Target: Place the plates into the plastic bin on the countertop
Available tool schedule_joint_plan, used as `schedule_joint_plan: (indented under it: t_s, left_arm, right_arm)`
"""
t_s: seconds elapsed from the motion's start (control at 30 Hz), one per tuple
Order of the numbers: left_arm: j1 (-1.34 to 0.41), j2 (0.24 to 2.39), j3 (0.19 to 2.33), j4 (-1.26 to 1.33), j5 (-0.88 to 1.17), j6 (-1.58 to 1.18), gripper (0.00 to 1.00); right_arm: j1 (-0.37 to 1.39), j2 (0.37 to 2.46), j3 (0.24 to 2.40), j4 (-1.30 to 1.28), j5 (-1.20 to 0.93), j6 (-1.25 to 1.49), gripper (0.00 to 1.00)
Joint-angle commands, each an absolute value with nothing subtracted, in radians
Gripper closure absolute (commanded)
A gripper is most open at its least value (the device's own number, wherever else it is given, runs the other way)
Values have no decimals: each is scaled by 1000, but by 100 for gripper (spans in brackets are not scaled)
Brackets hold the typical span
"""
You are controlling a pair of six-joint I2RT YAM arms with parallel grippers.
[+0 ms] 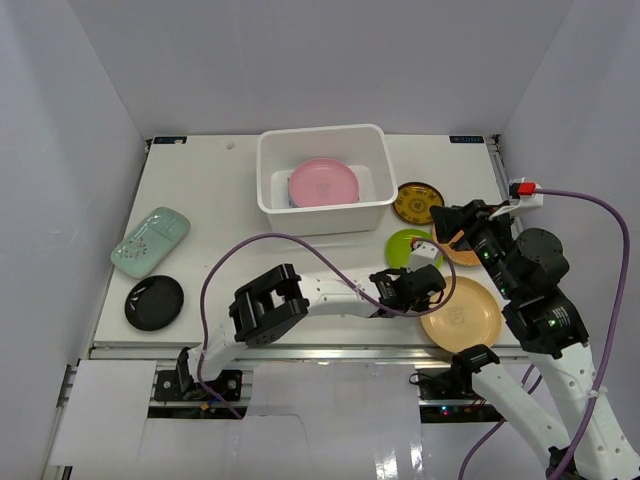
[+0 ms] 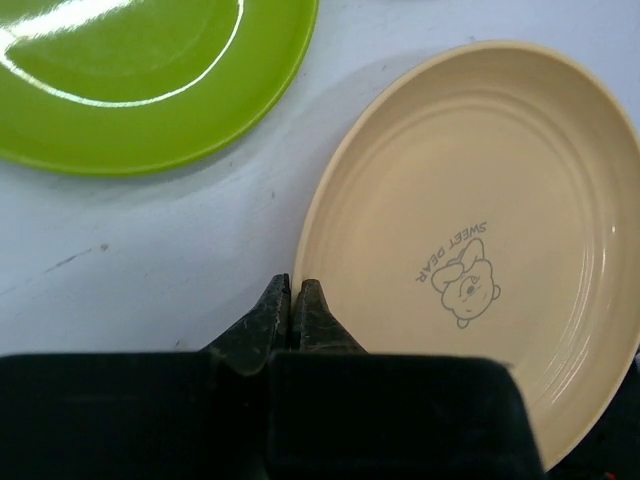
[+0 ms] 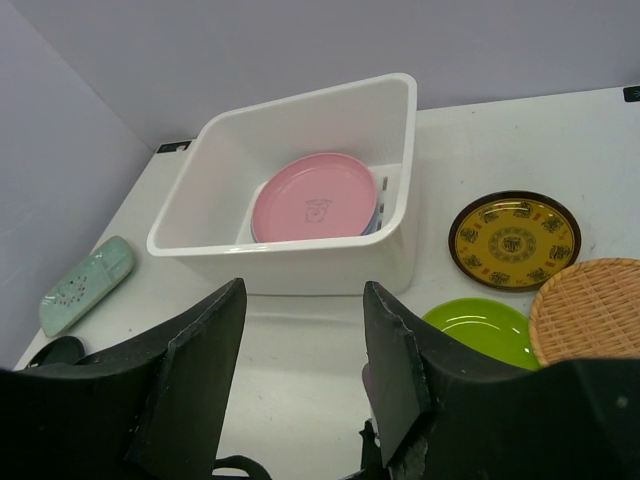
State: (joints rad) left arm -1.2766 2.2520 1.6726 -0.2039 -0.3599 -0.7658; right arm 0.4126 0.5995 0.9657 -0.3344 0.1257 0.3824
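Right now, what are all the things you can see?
plastic bin: one, white, back middle
pink plate: one, pink, inside the bin
patterned plate: one, dark and yellow, right of bin
green plate: one, lime, nearer than patterned plate
ribbed plate: one, orange, right of the green plate
tan plate: one, tan, front right
oblong dish: one, mint green, left side
black plate: one, black, front left
countertop: one, white, under everything
left gripper: one, black, jaws shut at tan plate's rim
right gripper: one, black, jaws open, empty
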Motion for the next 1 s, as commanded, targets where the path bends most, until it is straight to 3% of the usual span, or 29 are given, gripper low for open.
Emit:
schedule_joint_plan:
  t_s: [0.0,0.27,0.37,0.5,0.6,0.77,0.97]
  left_arm:
    - [-1293,2111,1585,-278,-420,-704,100]
    - [-1270,1614,1275,-127,-580,-529,100]
    - [-1177,1445,1217,-141,-569,-532,100]
    - [-896,1326,1207,-158,-459,-557,100]
    - [-743,1344,1308,-163,-416,-516,100]
    - [-562,1605,1541,-311,-319,-483,100]
    - [-482,1785,1660,-377,-252,-494,100]
  right_arm:
    - [410,583,968,-284,118,376,43]
    - [410,561,982,-288,147,371,42]
    - [410,555,970,-284,190,376,42]
    - [410,561,939,-276,301,391,43]
    - [410,568,910,-253,311,408,44]
    - [410,607,875,-242,261,426,44]
    - [410,647,781,-232,423,436,44]
